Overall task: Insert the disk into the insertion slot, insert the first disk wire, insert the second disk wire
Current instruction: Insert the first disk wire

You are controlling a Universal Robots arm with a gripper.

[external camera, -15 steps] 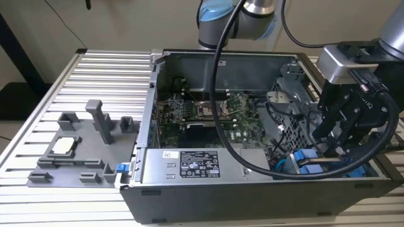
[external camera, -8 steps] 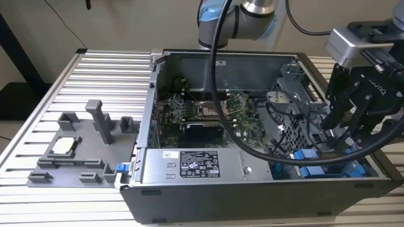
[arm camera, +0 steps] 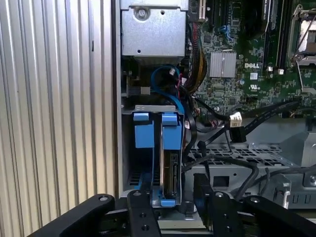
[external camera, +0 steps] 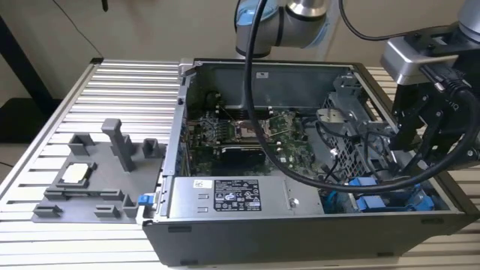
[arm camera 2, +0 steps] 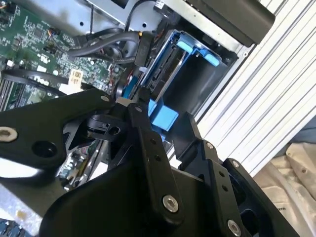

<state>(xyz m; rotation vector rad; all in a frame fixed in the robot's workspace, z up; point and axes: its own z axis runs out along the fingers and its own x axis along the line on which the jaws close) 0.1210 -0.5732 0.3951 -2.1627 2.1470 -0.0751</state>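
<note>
At the insertion slot [arm camera: 153, 107], the first wrist view shows jaws part open astride the disk [arm camera: 170, 173].

Exterior view: high, set back, looking down into open grey sheet-metal computer case [external camera: 300, 239]; both wrist views: close above bright blue plastic disk carriers [arm camera: 169, 131] [arm camera 2: 163, 116], shared at exterior frame's lower right [external camera: 372, 201].

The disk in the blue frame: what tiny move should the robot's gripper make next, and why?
Probably lift straight away, fingers kept open. The disk already stands in the slot, its blue end level with the neighbouring blue tab. The gripper straddles it with a gap on one side, and black cables lie close, so sideways motion risks snagging.
</note>
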